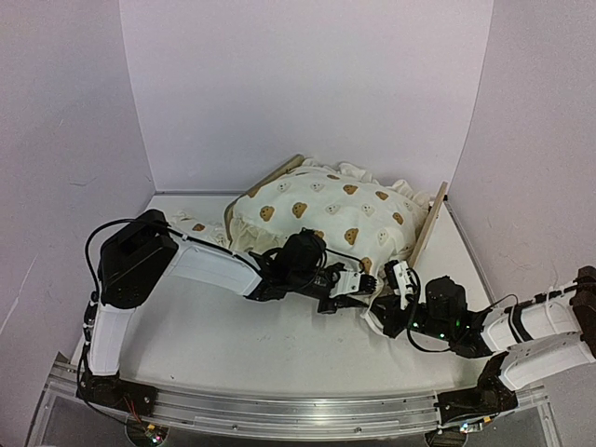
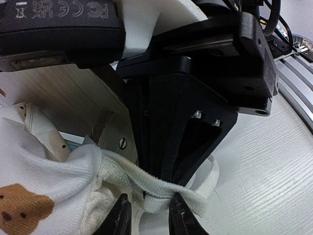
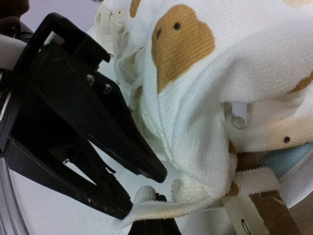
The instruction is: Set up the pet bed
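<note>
bed: far middle of table, by the back edge, cushion heaped on it | left gripper: fingers either side of cushion's tie at bed's near side, cannot tell if clamped | right gripper: pinched together on same tie, facing left gripper

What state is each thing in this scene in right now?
pet bed: upright, covered by cushion
cushion: lying on pet bed
cushion tie: loose, gripped by right arm
pillow: on table, off pet bed
left fingers: part open around cushion tie
right fingers: shut on cushion tie
</note>
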Tool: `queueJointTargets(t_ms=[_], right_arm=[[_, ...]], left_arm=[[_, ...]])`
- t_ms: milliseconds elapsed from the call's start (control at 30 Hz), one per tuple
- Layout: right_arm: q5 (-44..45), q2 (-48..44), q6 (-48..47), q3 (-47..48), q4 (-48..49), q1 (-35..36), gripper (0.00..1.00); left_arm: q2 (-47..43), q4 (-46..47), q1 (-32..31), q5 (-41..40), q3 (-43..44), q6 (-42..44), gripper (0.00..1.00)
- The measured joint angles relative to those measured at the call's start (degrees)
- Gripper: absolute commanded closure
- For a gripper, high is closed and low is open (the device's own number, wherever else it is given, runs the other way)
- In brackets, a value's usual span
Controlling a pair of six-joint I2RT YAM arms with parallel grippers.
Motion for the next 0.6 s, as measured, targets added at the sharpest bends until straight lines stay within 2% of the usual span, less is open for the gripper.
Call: queueJointTargets(t_ms=[167,367,600], right_arm=[[-0.33,-0.11,-0.39,0.00,-0.33,-0.24,1.00],[-0.48,-0.28,-0.68,0.13,-1.77,-0.55,1.00],[-0.59,-0.26,-0.87,0.70,-3.50,-0.61,1.00]], left_arm=[[2.03,-3.69,0.00,1.51,3.04,1.38,0.76],[2.86,-6.38,0.24,2.58,4.46,2.38,0.93],[2.86,-6.95,0.87,3.50,4.46,0.46,1.00]])
